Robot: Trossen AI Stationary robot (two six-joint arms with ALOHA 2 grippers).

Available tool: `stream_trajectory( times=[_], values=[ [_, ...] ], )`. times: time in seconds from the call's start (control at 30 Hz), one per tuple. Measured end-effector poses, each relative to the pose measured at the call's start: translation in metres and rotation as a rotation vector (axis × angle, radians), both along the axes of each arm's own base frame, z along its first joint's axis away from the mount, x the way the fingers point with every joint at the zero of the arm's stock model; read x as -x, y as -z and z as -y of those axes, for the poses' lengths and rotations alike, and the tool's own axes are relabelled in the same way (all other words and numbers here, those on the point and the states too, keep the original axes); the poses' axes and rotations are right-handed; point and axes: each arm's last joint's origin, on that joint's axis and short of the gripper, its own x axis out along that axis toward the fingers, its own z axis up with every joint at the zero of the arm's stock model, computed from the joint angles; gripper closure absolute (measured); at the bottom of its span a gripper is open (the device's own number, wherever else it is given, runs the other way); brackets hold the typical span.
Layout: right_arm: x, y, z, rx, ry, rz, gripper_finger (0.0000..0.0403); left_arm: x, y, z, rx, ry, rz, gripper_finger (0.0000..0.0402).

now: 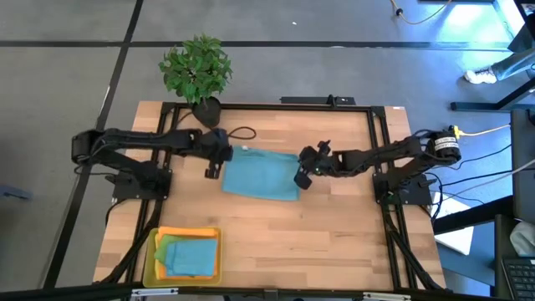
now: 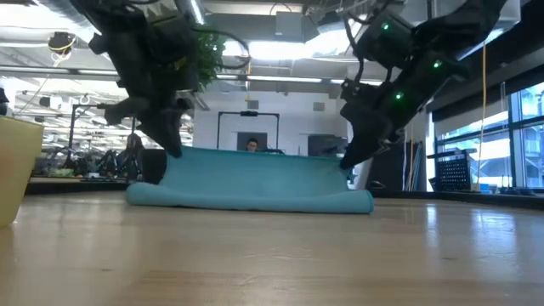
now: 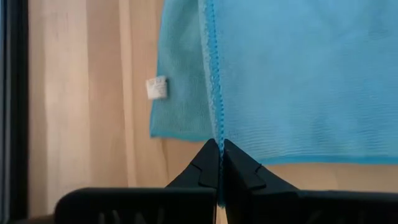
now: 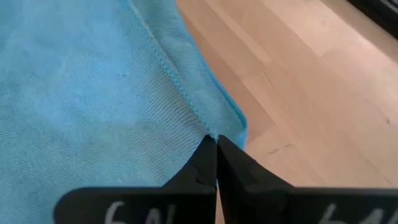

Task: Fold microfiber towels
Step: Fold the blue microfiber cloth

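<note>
A teal-blue square microfiber towel point(image 1: 261, 175) lies near the far edge of the pale wooden tabletop point(image 1: 334, 234), a small white label point(image 3: 157, 88) (unreadable) at its hem. The left gripper point(image 1: 212, 171) and right gripper point(image 1: 302, 179) each pinch one towel edge, fingers closed tight. A yellow rectangular plastic tray point(image 1: 154, 247) at the near left corner holds folded towels point(image 1: 187, 256).
</note>
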Motion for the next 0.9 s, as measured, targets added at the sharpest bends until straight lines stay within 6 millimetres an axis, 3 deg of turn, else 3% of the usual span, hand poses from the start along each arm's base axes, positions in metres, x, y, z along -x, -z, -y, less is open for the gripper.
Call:
stream_trajectory(
  times=[0.3, 0.57, 0.9],
  values=[
    [0.0, 0.003, 0.004, -0.025, -0.003, -0.01, 0.0403, -0.004, 0.007, -0.007, 0.064, 0.048, 0.071, 0.0401],
    [-0.003, 0.027, 0.004, -0.041, 0.019, -0.095, 0.0385, -0.011, 0.014, -0.01, 0.055, 0.013, 0.075, 0.04],
    [-0.004, 0.028, 0.009, 0.096, 0.124, -0.11, 0.0305, -0.012, 0.013, -0.015, -0.077, -0.073, 0.056, 0.0324]
  ],
)
